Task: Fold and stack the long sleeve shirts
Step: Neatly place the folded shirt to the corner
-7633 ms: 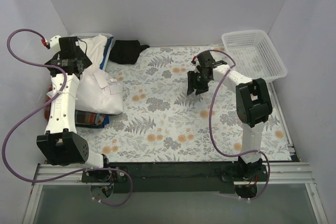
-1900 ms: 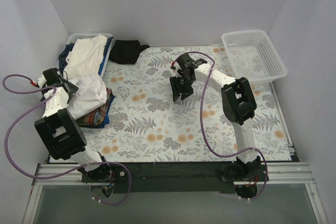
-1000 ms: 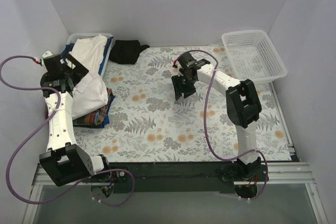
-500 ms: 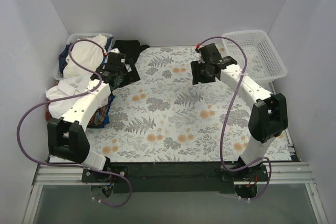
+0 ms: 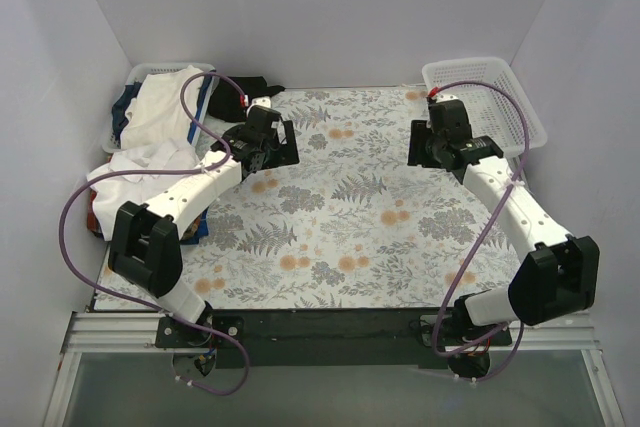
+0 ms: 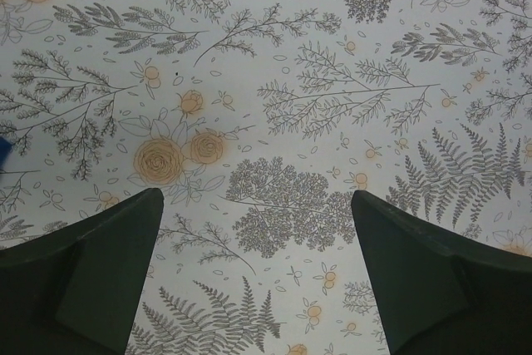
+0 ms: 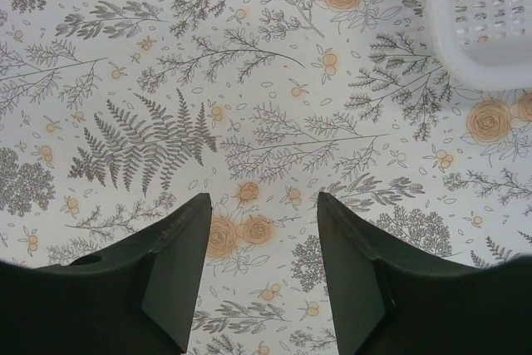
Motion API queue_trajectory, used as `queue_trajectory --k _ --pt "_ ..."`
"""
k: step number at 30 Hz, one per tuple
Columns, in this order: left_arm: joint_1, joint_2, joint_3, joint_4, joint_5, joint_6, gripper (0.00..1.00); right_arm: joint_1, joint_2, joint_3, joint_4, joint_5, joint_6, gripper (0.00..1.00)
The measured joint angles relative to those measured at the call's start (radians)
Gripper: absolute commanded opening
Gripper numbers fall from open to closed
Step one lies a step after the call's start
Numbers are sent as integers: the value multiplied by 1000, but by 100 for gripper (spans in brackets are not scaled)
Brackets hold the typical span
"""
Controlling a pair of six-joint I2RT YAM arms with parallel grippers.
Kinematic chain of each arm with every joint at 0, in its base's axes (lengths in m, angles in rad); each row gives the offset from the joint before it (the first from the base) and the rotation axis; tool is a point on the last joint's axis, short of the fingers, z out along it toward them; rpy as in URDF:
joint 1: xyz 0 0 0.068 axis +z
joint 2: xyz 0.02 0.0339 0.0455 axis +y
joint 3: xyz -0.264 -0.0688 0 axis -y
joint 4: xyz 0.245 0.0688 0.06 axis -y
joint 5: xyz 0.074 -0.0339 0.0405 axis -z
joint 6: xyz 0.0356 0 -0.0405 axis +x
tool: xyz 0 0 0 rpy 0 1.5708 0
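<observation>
The white shirt (image 5: pixel 160 107) lies heaped over the plaid shirt (image 5: pixel 97 213) at ten o'clock; the left gripper (image 6: pixel 256 197), fingers wide, and right gripper (image 7: pixel 264 197), fingers half spread, both hover empty. A grab into that heap could pinch both layers and drag the plaid along

Mid-table floral cloth (image 5: pixel 340 237) lies open to you; white basket (image 5: pixel 500 75) blocks far right, white shirt (image 5: pixel 160 117) heaped far left.

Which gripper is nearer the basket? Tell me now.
Right. The right gripper hangs just left of the basket; the left gripper is far off to its left, near the white shirt.
</observation>
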State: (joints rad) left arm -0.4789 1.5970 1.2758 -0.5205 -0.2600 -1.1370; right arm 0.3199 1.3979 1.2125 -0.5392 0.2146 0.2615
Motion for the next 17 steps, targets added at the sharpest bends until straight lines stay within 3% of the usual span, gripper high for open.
queue_trajectory --k 11,17 --pt "-9 0 -1 72 -43 62 98 -26 -77 -92 41 -12 1 63" --pt "-10 -37 -75 100 -48 82 98 -26 -77 -99 55 -39 0 63"
